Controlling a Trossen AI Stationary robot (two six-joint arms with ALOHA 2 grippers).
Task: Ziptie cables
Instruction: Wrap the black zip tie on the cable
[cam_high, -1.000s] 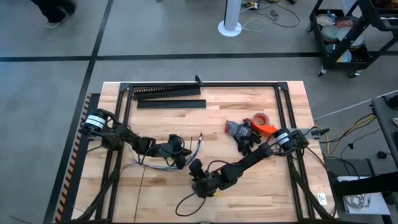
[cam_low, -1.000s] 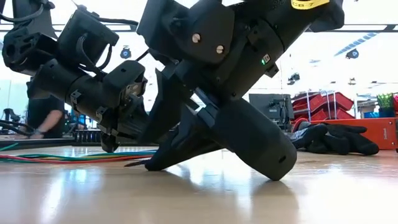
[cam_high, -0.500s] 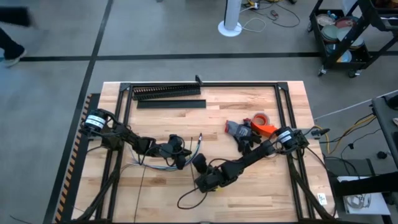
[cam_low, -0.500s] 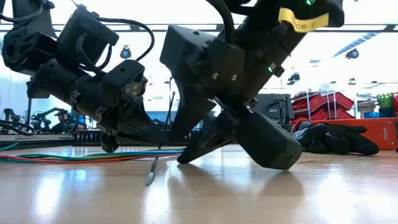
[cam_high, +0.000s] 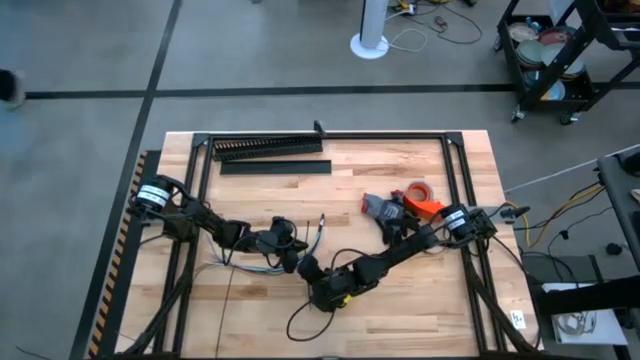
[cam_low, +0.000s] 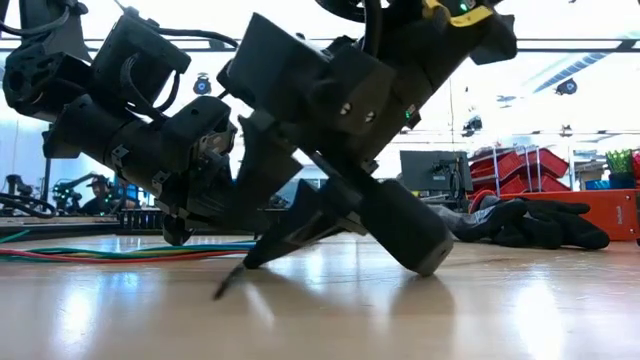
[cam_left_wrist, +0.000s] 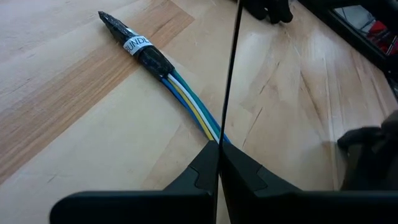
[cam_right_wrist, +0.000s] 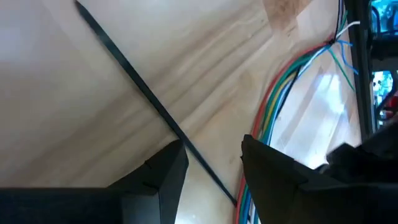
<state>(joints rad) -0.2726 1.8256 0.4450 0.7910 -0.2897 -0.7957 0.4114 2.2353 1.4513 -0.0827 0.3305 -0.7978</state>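
a pale wooden table (cam_high: 400, 300) with a black metal frame holds two dark robot arms, both stretched low toward its middle. the left arm reaches in from the left edge, bent at the elbow, and its left gripper (cam_high: 288, 250) sits down on the bundle of thin coloured wires, the cables (cam_high: 318, 234), which lie left of centre. in its wrist view the two fingers are pressed together on the cables where blue, white and yellow strands emerge; the dark wrapped end carries a white label (cam_left_wrist: 137, 43) reading partly "undl". the right arm comes in from the right edge, angled low, with the right gripper (cam_high: 306, 270) just beside the left one. its fingers stand apart, and a thin straight dark strip, a ziptie (cam_right_wrist: 146, 96), lies on the wood between them, its near end close to the cables. at the table's far edge lies a long black comb-toothed plastic duct (cam_high: 267, 148). right of centre sit black gloves (cam_high: 396, 228) and a red tape roll (cam_high: 419, 190).
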